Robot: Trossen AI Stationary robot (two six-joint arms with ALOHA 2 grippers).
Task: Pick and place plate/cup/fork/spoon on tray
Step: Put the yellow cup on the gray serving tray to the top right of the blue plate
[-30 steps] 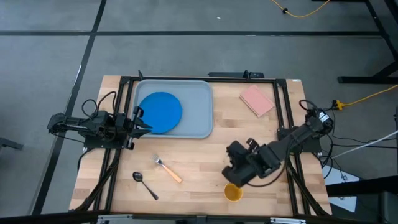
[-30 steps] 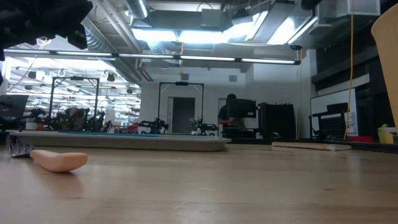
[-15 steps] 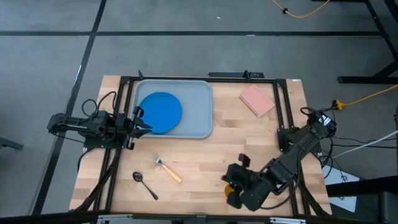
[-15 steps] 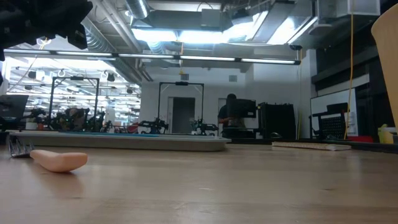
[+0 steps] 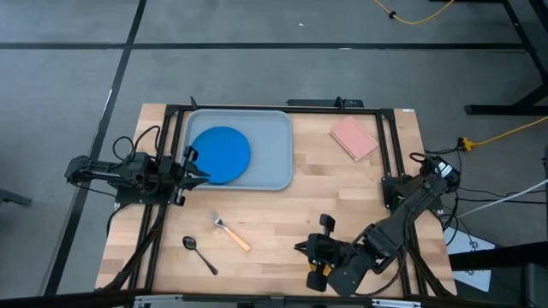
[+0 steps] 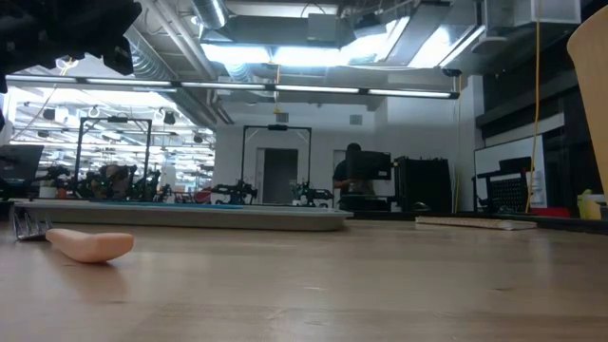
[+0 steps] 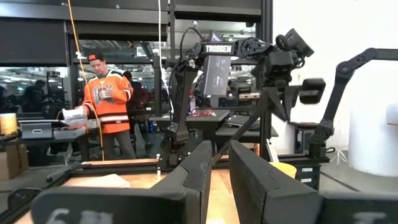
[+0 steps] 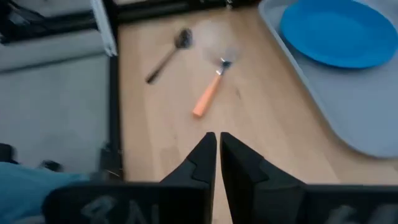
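Right gripper [image 5: 313,261] closed, empty, over near edge hiding cup; open wide, centre on rim first. Left gripper [image 5: 199,168] nearly closed beside tray [image 5: 276,145].

Pale matt wood table [image 5: 282,222], smooth plastic-looking tray [image 5: 276,145], dark shiny metal spoon [image 5: 199,252]

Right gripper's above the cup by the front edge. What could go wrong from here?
1. The right gripper is shut and well above the cup, which the high view mostly hides under it, near the front edge of the table. A sideways nudge on the way down may tip the cup or push it off.
2. Shut fingers cannot take the cup; the gripper probably needs to open first.
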